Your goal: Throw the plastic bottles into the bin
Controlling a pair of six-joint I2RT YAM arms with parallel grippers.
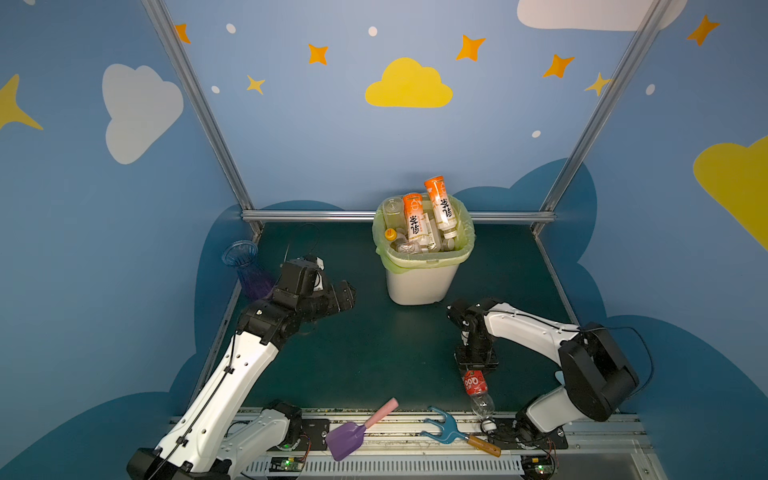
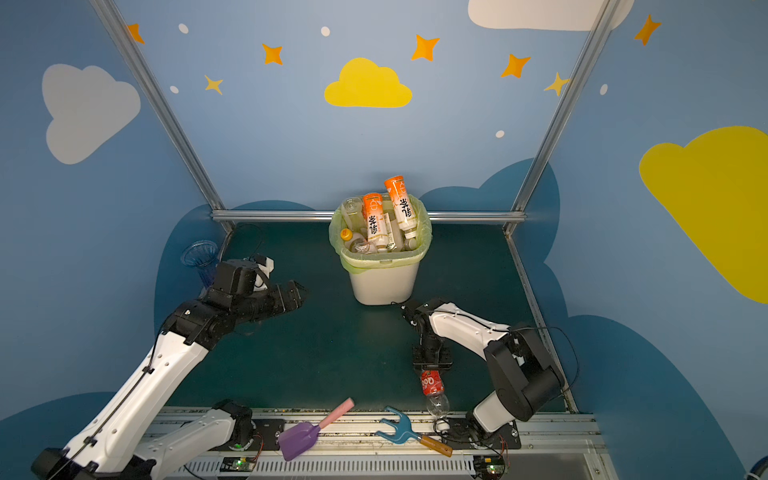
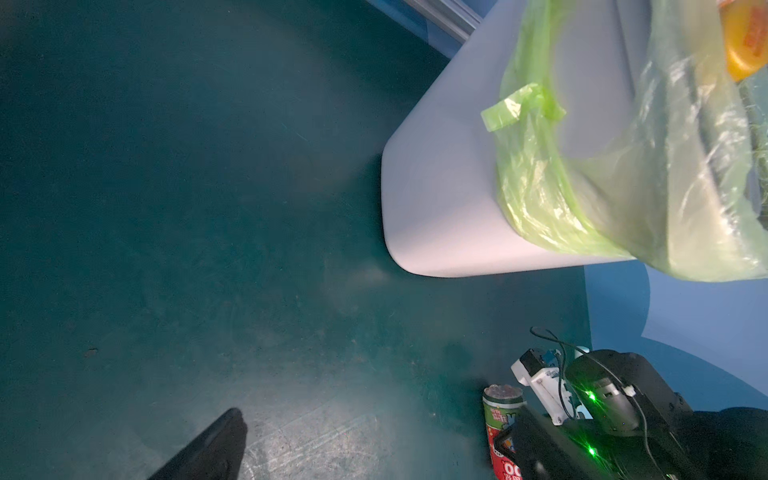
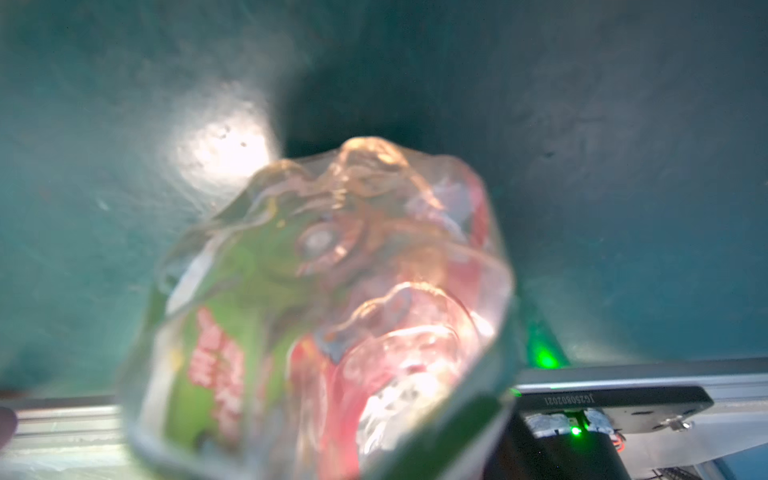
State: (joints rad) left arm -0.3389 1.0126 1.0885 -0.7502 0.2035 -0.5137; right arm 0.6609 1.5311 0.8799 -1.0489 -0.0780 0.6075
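Beneath the right tool [image 1: 475,370] lies the red-labelled bottle [image 1: 475,384], base first; pinch unclear.

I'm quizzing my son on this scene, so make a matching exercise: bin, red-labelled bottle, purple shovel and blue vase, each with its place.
1 bin
2 red-labelled bottle
3 purple shovel
4 blue vase

A front edge, left of the blue fork
B back centre
C back left corner
D at the right gripper

Pairs: 1-B, 2-D, 3-A, 4-C.
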